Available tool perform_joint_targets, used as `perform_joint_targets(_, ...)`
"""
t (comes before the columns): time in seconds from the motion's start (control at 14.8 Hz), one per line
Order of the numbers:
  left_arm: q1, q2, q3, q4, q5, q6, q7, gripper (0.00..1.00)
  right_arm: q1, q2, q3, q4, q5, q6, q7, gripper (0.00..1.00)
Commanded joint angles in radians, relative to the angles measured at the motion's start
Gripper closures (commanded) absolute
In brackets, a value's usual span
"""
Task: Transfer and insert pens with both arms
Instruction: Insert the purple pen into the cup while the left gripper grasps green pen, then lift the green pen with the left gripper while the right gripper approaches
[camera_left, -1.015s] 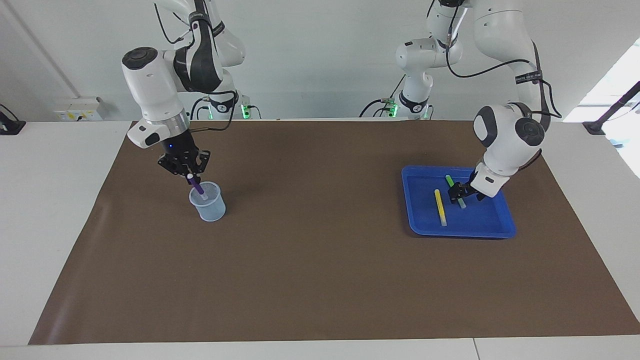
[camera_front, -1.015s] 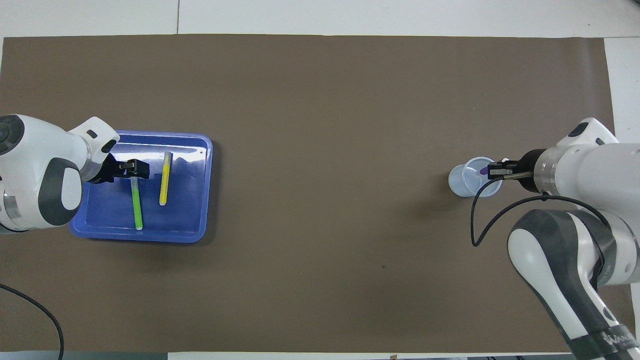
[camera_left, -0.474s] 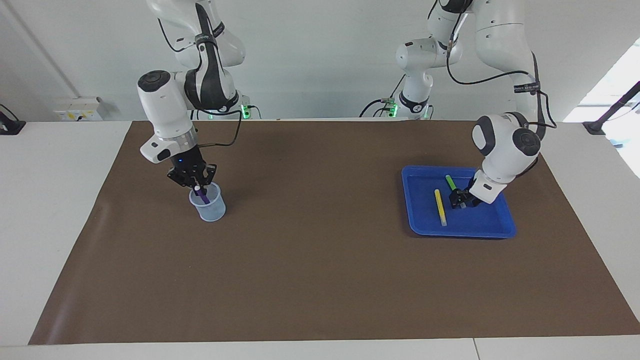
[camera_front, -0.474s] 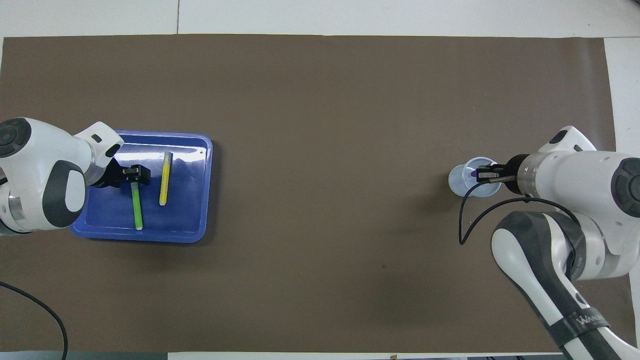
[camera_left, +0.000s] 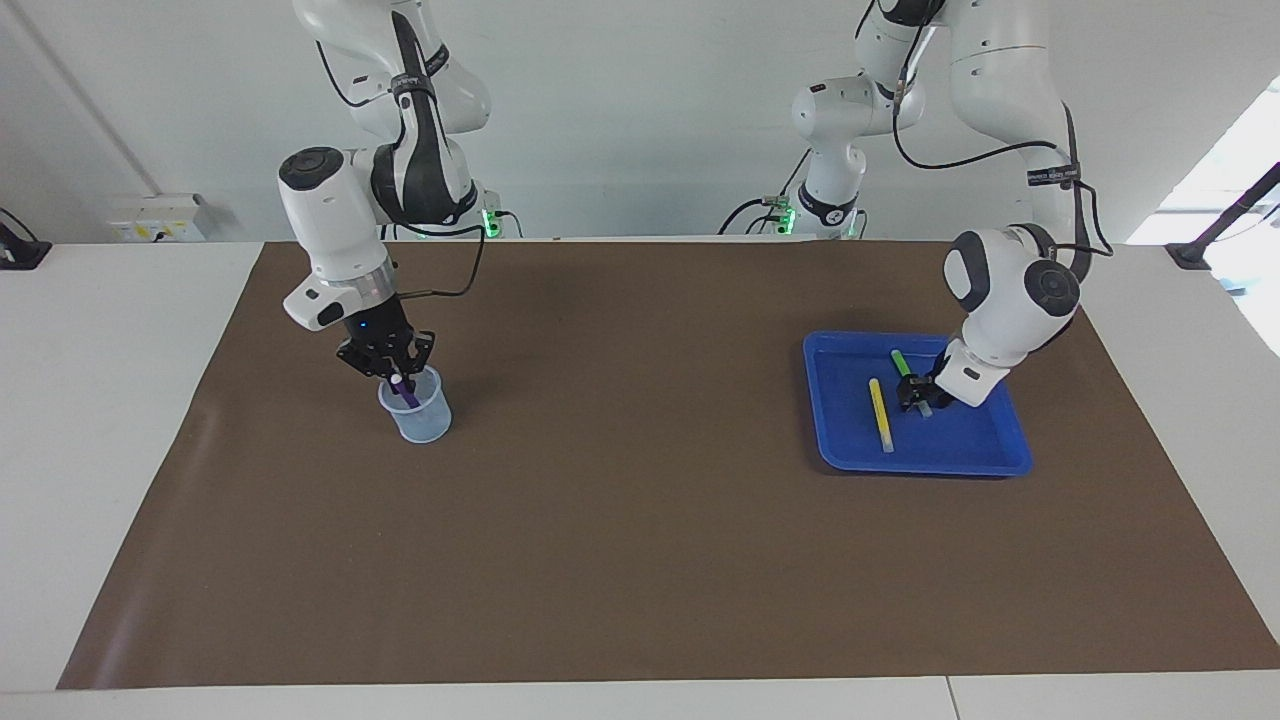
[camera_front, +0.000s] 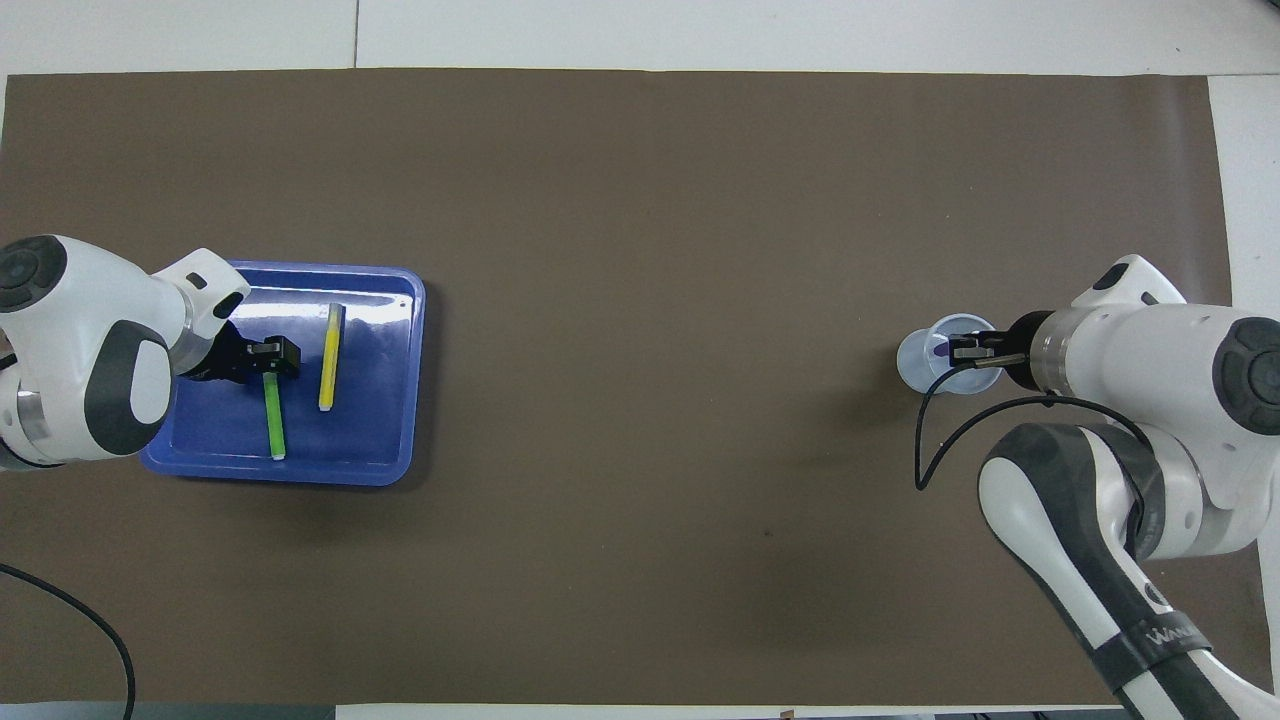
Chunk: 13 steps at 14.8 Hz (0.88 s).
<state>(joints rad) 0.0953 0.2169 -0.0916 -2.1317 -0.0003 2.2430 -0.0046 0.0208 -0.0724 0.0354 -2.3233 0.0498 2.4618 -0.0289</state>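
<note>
My right gripper (camera_left: 390, 368) is opening at the cap end of the purple pen (camera_left: 404, 392). The pen stands tilted with its lower end inside the clear plastic cup (camera_left: 418, 412). In the overhead view the right gripper (camera_front: 965, 351) sits over the cup's (camera_front: 918, 362) rim, with the purple pen (camera_front: 940, 351) inside. My left gripper (camera_left: 915, 393) is down on the green pen (camera_left: 899, 361), which lies in the blue tray (camera_left: 990, 462). The yellow pen (camera_left: 879, 414) lies beside it. The overhead view also shows the left gripper (camera_front: 270, 359), green pen (camera_front: 272, 420), yellow pen (camera_front: 328, 357) and tray (camera_front: 405, 300).
A brown mat (camera_left: 640, 520) covers the table between the cup at the right arm's end and the tray at the left arm's end. Bare white table (camera_left: 100, 400) borders the mat. Two smaller arm bases with green lights (camera_left: 488, 222) stand at the robots' edge.
My right gripper has come down and lowered the purple pen into the cup. My left gripper has slid a little along the green pen toward the robots. The pens in the tray have not moved.
</note>
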Motion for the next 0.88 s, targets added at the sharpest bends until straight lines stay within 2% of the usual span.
perform_joint_targets(0.0,0.004,-0.022,-0.002,-0.02,0.019,-0.011,0.006,0.76,-0.002,-0.007,0.005,-0.005,-0.024,0.014,0.001,0.18)
perform_joint_targets(0.07,0.004,-0.022,-0.002,-0.019,0.019,-0.011,0.005,0.93,-0.002,-0.01,0.003,0.002,-0.022,0.011,0.0,0.14)
perform_joint_targets(0.14,0.004,-0.022,-0.002,-0.019,0.019,-0.011,0.005,1.0,-0.002,-0.018,0.003,0.022,-0.022,-0.018,0.0,0.1)
perform_joint_targets(0.27,0.006,-0.021,-0.002,-0.014,0.019,-0.011,0.006,1.0,-0.004,-0.033,0.003,0.086,-0.022,-0.117,0.001,0.07)
perform_joint_targets(0.34,0.007,-0.019,-0.002,-0.01,0.019,-0.013,0.005,1.0,-0.004,-0.044,0.003,0.131,-0.022,-0.179,0.003,0.01)
perform_joint_targets(0.47,0.007,-0.013,-0.002,0.015,0.017,-0.037,0.003,1.0,-0.004,-0.055,0.003,0.224,-0.022,-0.31,0.012,0.0)
perform_joint_targets(0.81,-0.008,-0.007,-0.008,0.241,-0.016,-0.32,-0.07,1.0,-0.005,-0.024,0.003,0.474,-0.059,-0.628,0.075,0.0)
